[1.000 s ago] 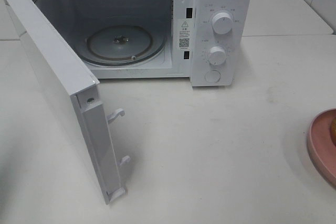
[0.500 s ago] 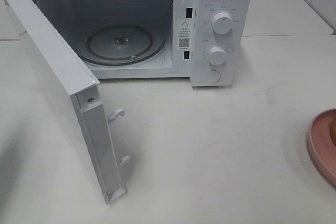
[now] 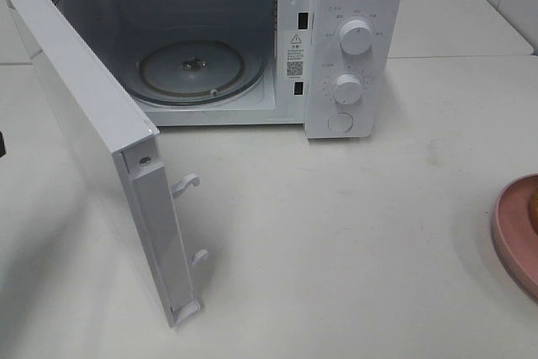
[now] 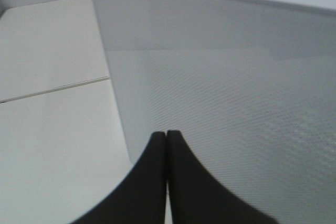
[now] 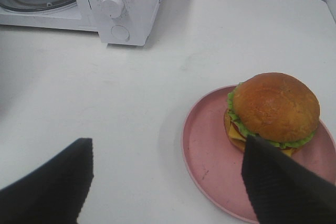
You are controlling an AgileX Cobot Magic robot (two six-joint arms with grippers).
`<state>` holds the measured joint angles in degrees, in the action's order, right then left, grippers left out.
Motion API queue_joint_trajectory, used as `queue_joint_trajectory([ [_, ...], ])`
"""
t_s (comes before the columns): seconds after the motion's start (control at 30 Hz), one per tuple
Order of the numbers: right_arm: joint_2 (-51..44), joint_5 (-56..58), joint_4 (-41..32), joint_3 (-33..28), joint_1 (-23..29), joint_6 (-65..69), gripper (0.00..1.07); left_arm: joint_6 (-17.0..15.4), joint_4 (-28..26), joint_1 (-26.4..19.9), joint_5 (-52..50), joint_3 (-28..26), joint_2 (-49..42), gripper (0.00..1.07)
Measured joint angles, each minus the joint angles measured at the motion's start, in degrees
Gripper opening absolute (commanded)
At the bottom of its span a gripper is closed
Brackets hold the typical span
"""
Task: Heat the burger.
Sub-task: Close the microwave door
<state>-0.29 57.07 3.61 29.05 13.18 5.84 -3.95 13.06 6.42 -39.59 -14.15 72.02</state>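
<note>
While a dark edge has appeared beside the door [image 3: 84, 124], left gripper [image 4: 167, 145] is pressed together, right gripper [image 5: 168, 182] spread.

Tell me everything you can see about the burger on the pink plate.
The round burger with a glossy golden-brown domed bun sits whole and upright on the pink round plate, toward one side rather than centred. Under the bun, ruffled green lettuce and yellow cheese show at the edge, with a hint of dark patty. Only the plate touches it. The right tool hangs open nearby, not gripping it. The high view shows only a sliver.

Microwave door [image 3: 101, 149] open; cavity [image 3: 189, 48] seemingly unobstructed.
</note>
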Motion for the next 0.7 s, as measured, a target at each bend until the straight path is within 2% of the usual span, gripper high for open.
queue_joint_trajectory([
  [0.03,0.0,0.0,0.0,0.0,0.0,0.0,0.76,-2.7,2.8,0.2,-2.3,-0.1,2.5,0.00],
  [0.07,0.0,0.0,0.0,0.0,0.0,0.0,0.76,-2.7,2.8,0.2,-2.3,-0.1,2.5,0.00],
  [0.13,0.0,0.0,0.0,0.0,0.0,0.0,0.76,-5.1,4.4,1.4,-3.9,-0.5,5.5,0.00],
  [0.27,0.0,0.0,0.0,0.0,0.0,0.0,0.76,-5.9,4.6,3.8,-5.1,-1.7,7.9,0.00],
  [0.3,0.0,0.0,0.0,0.0,0.0,0.0,0.76,-6.0,4.4,5.7,-5.7,-2.5,9.4,0.00],
  [0.4,0.0,0.0,0.0,0.0,0.0,0.0,0.76,-6.0,4.0,6.4,-5.8,-2.9,10.0,0.00],
  [0.47,0.0,0.0,0.0,0.0,0.0,0.0,0.76,-6.1,0.2,9.7,-8.5,-3.0,12.7,0.00],
  [0.6,0.0,0.0,0.0,0.0,0.0,0.0,0.76,-5.8,-2.7,12.3,-11.5,-3.3,14.8,0.00],
  [0.63,0.0,0.0,0.0,0.0,0.0,0.0,0.76,-4.9,-5.1,14.2,-12.1,-4.0,16.2,0.00],
  [0.7,0.0,0.0,0.0,0.0,0.0,0.0,0.76,-4.4,-6.5,15.3,-12.2,-4.5,16.8,0.00],
])
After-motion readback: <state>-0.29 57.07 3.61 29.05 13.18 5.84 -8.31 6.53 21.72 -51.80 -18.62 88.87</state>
